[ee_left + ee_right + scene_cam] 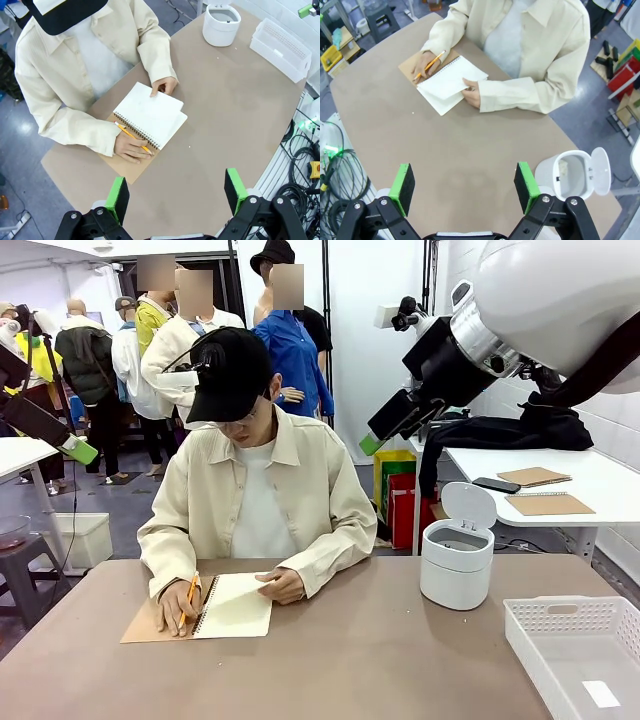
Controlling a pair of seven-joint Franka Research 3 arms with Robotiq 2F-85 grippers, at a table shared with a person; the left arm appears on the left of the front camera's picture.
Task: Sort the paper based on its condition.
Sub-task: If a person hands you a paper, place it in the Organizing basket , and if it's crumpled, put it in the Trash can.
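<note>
I'm hovering left gripper (176,192) and right gripper (465,187) wide, empty; person (260,490) writing in notebook (150,115) far ahead of jaws, so I'm judging sorting unstarted.

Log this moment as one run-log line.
left gripper open above table | right gripper open above table | person's hand holds pencil on spiral notebook | bin lid up

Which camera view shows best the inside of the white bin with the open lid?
The right wrist view: it looks down into the white bin, close by. The front view shows the bin side-on, lid raised; the left wrist view shows it small, far off.
</note>
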